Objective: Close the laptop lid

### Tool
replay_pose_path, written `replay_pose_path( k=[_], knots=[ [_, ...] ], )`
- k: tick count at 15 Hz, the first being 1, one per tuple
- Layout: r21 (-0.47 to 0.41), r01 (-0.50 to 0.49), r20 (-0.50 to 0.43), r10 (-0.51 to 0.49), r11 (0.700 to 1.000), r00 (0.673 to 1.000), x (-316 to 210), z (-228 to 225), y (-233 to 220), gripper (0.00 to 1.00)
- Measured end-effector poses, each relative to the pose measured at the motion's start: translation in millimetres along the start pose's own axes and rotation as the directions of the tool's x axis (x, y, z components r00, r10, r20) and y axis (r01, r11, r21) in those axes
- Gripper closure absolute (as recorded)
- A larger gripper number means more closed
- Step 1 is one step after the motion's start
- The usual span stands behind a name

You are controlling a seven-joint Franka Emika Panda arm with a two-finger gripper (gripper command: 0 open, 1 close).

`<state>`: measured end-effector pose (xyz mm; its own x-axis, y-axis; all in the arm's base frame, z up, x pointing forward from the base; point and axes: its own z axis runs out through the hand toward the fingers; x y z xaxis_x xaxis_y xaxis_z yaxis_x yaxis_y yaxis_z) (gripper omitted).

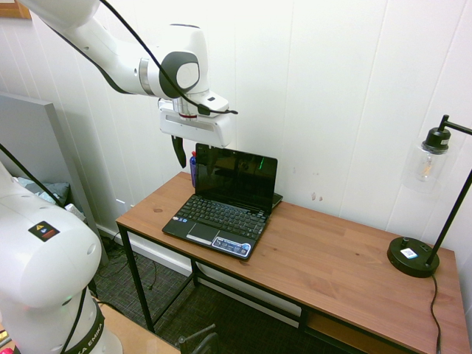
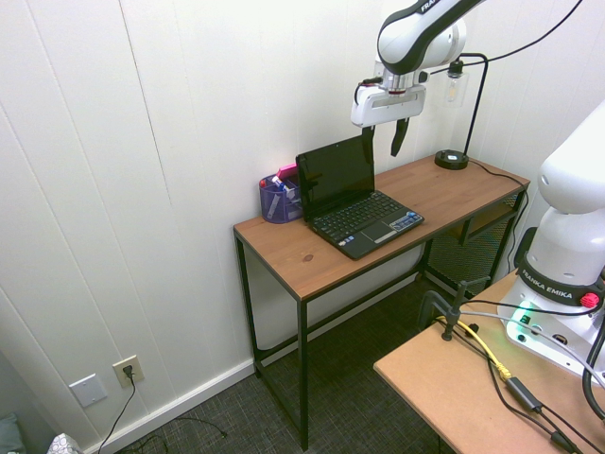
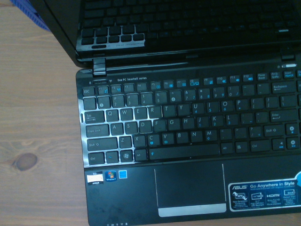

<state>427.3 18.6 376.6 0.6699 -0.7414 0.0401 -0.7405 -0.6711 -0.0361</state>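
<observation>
My pincer (image 1: 189,150) hangs above the desk (image 1: 310,258), at the lid's (image 1: 236,177) upper corner. The keyboard (image 1: 221,215) lies below and forward of it. The cup (image 2: 280,200) stands just behind the lid, beside my pincer. The lamp (image 1: 417,251) stands well apart at the desk's far end.

- I see the black keyboard (image 3: 188,122) close below me.
- The glossy laptop lid (image 3: 178,23) stands open behind the keyboard, mirroring its keys.
- Wooden table (image 3: 37,141) lies beside the keyboard.
</observation>
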Motion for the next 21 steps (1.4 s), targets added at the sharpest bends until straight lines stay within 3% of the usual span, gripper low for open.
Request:
replay_pose_path(
  k=[7,16,17,21],
  knots=[
    [0.017,0.009,-0.041,-0.008,1.000,0.999,8,-17,-16,0.00],
    [0.060,0.007,-0.113,0.000,0.998,0.994,78,-27,-117,0.00],
    [0.069,0.005,-0.116,0.003,0.998,0.993,86,-25,-124,1.00],
    [0.075,-0.009,-0.114,0.017,0.997,0.993,110,-4,-141,1.00]
  ],
)
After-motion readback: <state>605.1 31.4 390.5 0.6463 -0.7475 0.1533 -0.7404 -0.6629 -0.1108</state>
